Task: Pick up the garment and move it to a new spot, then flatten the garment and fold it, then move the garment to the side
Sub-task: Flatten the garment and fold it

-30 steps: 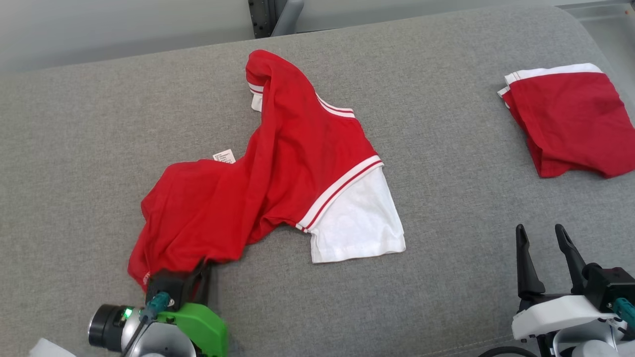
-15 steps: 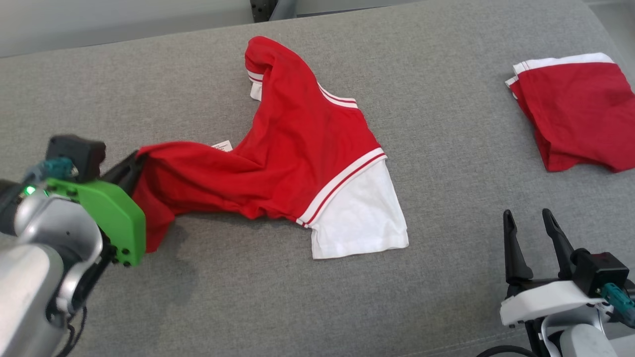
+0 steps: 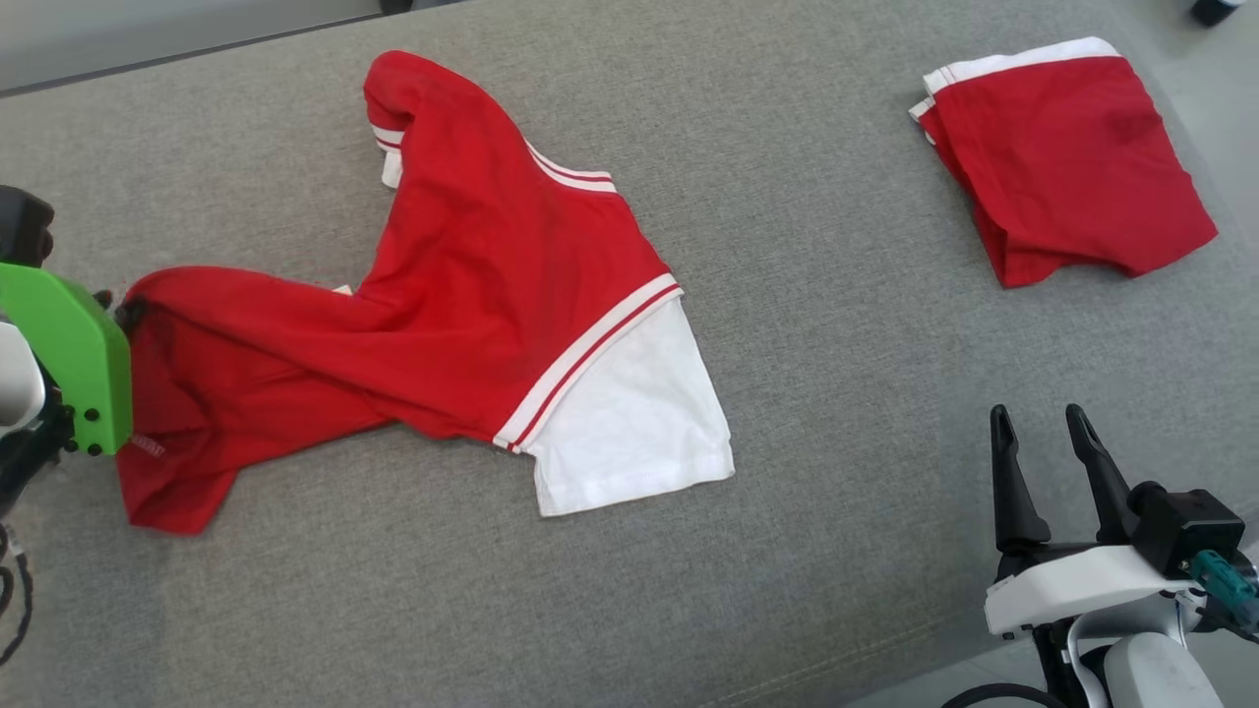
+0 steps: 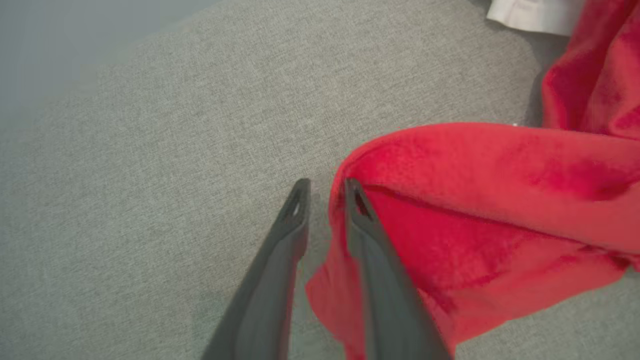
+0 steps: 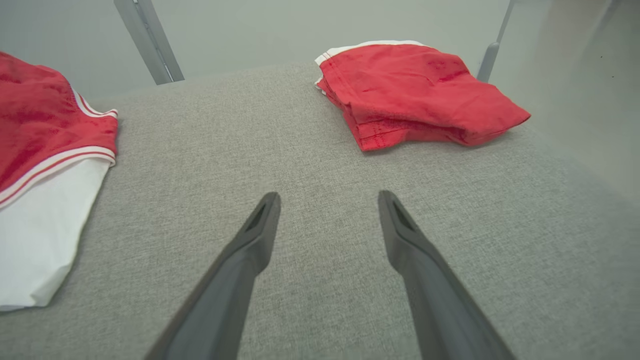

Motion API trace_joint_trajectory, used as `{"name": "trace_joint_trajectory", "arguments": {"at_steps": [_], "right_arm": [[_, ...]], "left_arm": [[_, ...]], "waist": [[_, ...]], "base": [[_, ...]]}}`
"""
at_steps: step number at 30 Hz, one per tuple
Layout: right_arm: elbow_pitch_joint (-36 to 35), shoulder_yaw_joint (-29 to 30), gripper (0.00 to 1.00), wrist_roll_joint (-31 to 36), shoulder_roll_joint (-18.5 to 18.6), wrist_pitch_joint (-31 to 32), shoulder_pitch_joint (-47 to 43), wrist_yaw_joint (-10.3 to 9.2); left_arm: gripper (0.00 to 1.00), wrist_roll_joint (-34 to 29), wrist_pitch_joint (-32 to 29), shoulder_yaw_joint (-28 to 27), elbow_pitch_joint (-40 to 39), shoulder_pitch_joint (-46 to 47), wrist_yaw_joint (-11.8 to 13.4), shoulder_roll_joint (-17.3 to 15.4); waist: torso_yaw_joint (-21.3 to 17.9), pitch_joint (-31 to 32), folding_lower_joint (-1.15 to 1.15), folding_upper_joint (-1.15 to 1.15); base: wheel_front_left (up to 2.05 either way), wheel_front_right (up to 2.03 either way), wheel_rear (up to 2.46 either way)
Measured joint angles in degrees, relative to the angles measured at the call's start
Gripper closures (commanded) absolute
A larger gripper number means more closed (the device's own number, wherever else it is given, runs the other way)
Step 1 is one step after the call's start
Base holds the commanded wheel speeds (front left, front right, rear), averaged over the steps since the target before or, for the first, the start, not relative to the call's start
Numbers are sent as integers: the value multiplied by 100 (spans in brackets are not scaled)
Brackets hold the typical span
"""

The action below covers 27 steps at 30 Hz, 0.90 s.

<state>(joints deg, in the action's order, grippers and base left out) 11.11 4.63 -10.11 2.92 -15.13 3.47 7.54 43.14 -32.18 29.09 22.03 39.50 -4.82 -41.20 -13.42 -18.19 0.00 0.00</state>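
A folded red cloth (image 3: 1067, 157) lies at the cushion's (image 3: 836, 413) far right corner. The garment (image 3: 462, 295) sprawls left of centre. The left gripper (image 4: 325, 186), slightly parted, touches its edge with one finger. The right gripper (image 3: 1043, 423) gapes empty.

Before you lies a grey woven upholstered surface (image 3: 846, 413), evenly lit, with only soft shadows. Behind its far edge you see a plain pale wall (image 5: 260, 30) and two slanted grey metal posts (image 5: 150, 42), well apart.
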Motion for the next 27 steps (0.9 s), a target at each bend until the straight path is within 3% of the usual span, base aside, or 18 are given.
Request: {"name": "trace_joint_trajectory", "arguments": {"at_steps": [6, 14, 18, 27], "right_arm": [[5, 109, 0, -26, 1, 0, -103, 0], [-36, 115, 0, 37, -2, 0, -107, 0], [-79, 126, 0, 81, -4, 0, -138, 0], [-113, 136, 0, 157, -3, 0, -208, 0]], "left_arm": [[0, -135, 135, 32, 347, -7, -26, -314], [0, 252, 840, -433, 82, -493, 277, -248], [0, 308, 1367, -757, -268, -1129, 798, -305], [0, 880, 2363, -1280, -1303, -2513, 1611, 511]], "waist": [[-63, 34, 0, 0], [114, 175, 0, 0], [242, 197, 0, 0], [461, 115, 0, 0]], "base": [[0, 0, 0], [0, 0, 0], [0, 0, 0], [0, 0, 0]]}}
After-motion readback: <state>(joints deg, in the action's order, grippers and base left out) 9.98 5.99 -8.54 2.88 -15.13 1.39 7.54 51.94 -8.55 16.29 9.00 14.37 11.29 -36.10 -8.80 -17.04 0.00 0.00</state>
